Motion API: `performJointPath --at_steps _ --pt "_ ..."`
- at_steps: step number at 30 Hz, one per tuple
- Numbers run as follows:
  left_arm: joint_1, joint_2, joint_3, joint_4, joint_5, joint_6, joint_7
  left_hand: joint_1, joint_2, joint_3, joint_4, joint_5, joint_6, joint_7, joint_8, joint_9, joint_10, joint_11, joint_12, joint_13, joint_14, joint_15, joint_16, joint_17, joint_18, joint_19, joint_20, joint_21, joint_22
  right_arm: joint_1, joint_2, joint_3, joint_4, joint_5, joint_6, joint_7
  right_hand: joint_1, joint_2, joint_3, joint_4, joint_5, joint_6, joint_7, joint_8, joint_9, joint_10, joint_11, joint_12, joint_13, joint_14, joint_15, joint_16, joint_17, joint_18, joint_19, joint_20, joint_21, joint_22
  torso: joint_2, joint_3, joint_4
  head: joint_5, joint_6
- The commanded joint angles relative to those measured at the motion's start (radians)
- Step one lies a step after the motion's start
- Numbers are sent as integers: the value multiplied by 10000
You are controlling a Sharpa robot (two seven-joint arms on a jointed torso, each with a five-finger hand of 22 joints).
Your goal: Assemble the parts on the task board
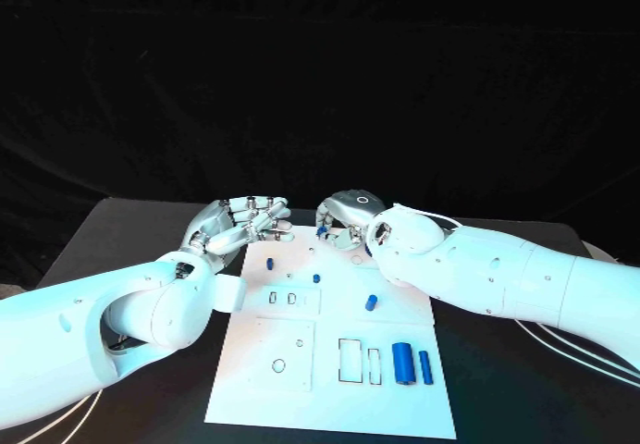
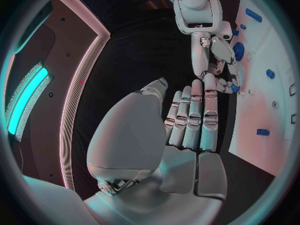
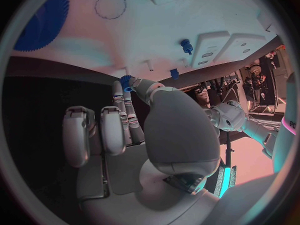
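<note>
Where the task board (image 1: 253, 388) ends farthest out, both hands close together.

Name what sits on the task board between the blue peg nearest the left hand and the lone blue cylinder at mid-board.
Head view: a small blue stud stands between the peg and the cylinder.

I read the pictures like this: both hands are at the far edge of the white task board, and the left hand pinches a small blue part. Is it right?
Not quite. The right hand pinches the small blue part, not the left; the right wrist view shows it at its fingertips. The left hand holds nothing, its fingers side by side. Both hands are indeed at the far edge of the white task board.
</note>
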Motion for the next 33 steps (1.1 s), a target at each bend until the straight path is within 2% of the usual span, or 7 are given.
performJointPath --at_steps 1,9,22,29,31,33 --pt "27 25 10 14 18 186 49 -111 -1 23 18 -59 -32 53 -33 -17 -25 51 -19 -5 7 75 -43 9 117 76 -5 31 -9 -14 60 -6 -63 -6 174 122 11 64 46 15 69 13 16 35 46 13 -3 -4 8 320 -49 57 7 -65 12 -6 23 565 0 -6 -1 10 -4" --pt "36 49 10 4 18 193 44 -111 -1 23 18 -59 -32 53 -33 -17 -25 51 -19 -5 7 75 -43 9 117 76 -5 31 -9 -76 254 -17 -324 21 166 147 -24 50 37 26 74 -8 25 36 61 1 7 -13 7 314 -41 50 -14 -62 0 -3 15 553 5 -11 33 -12 -2" --pt "42 72 10 -37 18 212 11 -111 -1 23 18 -59 -32 53 -33 -17 -25 51 -19 -5 7 75 -43 9 117 76 -5 31 -9 -111 503 -37 -654 26 409 104 -141 6 28 67 16 -141 64 4 105 -121 51 -88 -15 293 -5 32 -73 -44 -67 21 -33 482 11 -10 14 8 -27" --pt "51 76 10 -44 18 233 -6 -108 5 32 8 -55 -31 55 -41 -19 -23 53 -39 -2 -3 78 -59 23 118 74 -2 22 -17 -119 579 -50 -796 17 497 -30 -287 -154 29 110 -104 -569 251 -218 92 -606 222 -346 -119 185 136 -136 -404 71 -435 123 -357 -23 10 -8 16 8 -9" --pt "54 75 10 -44 18 241 -19 -108 5 32 8 -55 -31 55 -41 -19 -23 53 -39 -2 -3 78 -59 23 118 74 -2 22 -17 -120 587 -53 -816 11 481 -72 -337 -269 15 109 -124 -932 386 -426 40 -874 336 -442 -164 202 230 -82 -326 110 -559 205 -475 -193 9 -9 15 7 -8" --pt "56 74 10 -46 18 246 -30 -108 5 32 8 -55 -31 55 -41 -19 -23 53 -39 -2 -3 78 -59 23 118 74 -2 22 -17 -121 582 -55 -814 5 440 -95 -352 -302 6 106 -143 -1036 405 -490 29 -966 369 -454 -174 188 257 -100 -381 138 -641 240 -554 -309 10 -8 10 6 -15"
